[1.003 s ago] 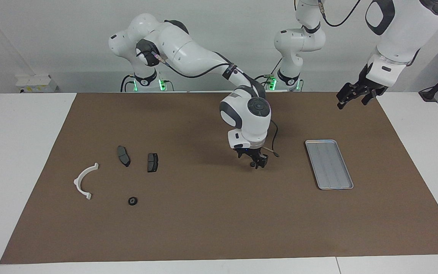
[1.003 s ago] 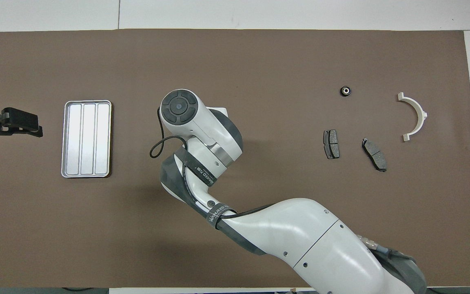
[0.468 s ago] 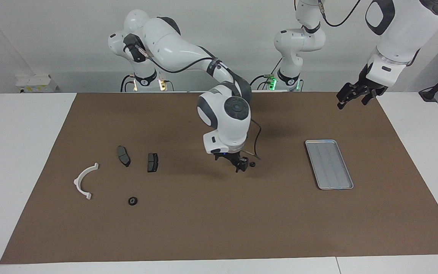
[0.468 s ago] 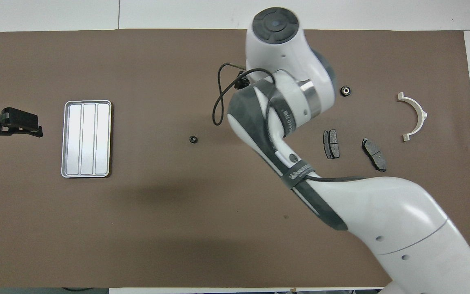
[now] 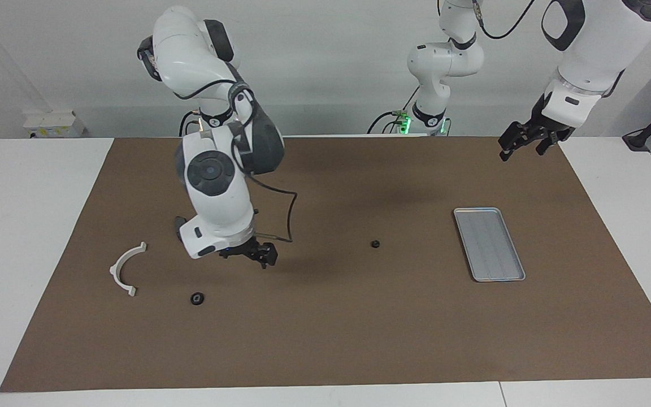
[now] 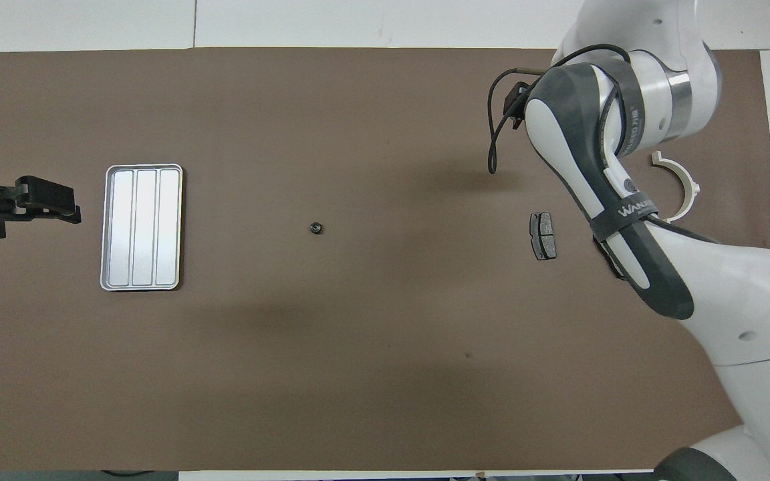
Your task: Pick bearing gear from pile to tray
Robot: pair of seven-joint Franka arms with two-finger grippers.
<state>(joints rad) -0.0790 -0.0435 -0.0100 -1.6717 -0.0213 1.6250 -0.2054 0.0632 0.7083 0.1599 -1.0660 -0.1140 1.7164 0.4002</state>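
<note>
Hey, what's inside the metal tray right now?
Nothing: the tray shows only its bare ribbed floor in both views, with no part covered. One small black round piece lies loose on the mat, between the tray and the pile.

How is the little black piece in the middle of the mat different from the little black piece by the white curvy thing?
The middle black piece looks smaller; the black piece by the white bracket looks bigger, with a pale centre.
The middle piece lies alone between the pile and the tray; the bracket-side piece lies beside the white bracket, toward the right arm's end.
The right gripper hangs nearer the bracket-side piece.
Both are round, dark and on the mat.
</note>
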